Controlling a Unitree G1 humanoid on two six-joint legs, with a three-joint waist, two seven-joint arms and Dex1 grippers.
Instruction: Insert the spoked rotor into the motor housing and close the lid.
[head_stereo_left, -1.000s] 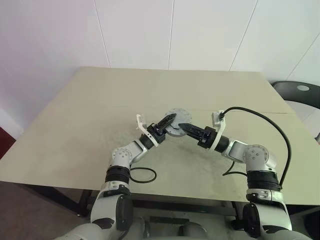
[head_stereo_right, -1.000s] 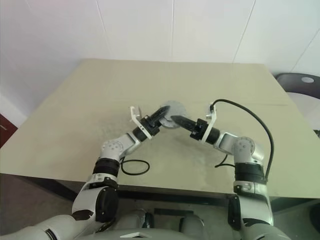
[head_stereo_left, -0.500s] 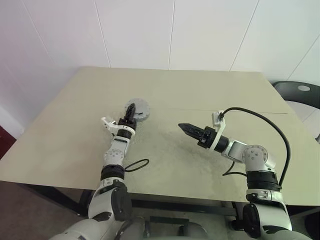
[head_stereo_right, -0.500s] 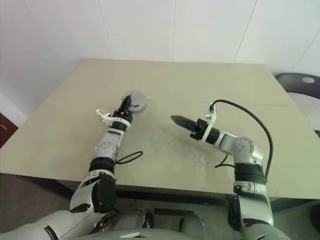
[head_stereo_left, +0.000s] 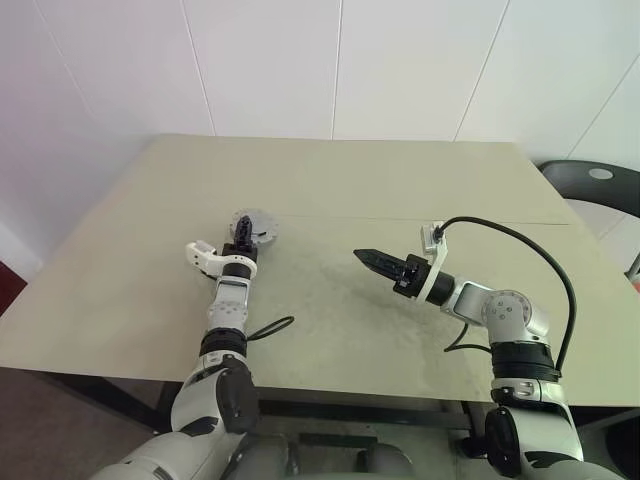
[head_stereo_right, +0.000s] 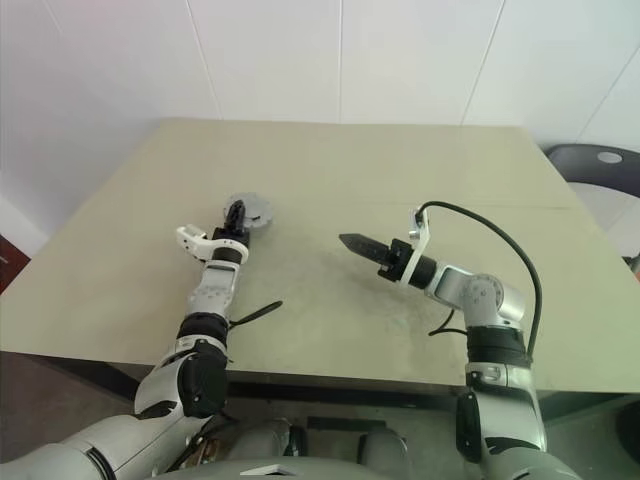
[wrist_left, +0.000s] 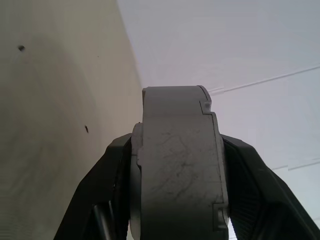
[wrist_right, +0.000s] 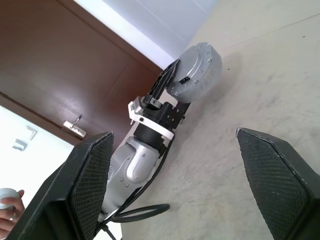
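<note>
My left claw (head_stereo_left: 241, 232) is clamped on a round grey metal disc (head_stereo_left: 253, 227), one finger against each flat face, so the disc is held roughly flat between them. In my left wrist view its thick, scratched grey rim (wrist_left: 180, 165) with small notches rises between the two black fingers (wrist_left: 107, 185). From my right wrist view the same disc (wrist_right: 196, 67) shows a smooth grey face and a dark slot on its rim, just above the beige counter (head_stereo_left: 400, 190); whether it touches the surface I cannot tell. It is out over the left part of the counter, well apart from my other arm. I take it for the lid or the closed motor housing, but cannot say which from here. My right claw (head_stereo_left: 365, 258) hangs over the middle of the counter, pointing toward the left, with its fingers (wrist_right: 272, 172) spread wide and nothing between them. A black cable (head_stereo_left: 520, 240) loops from that wrist.
</note>
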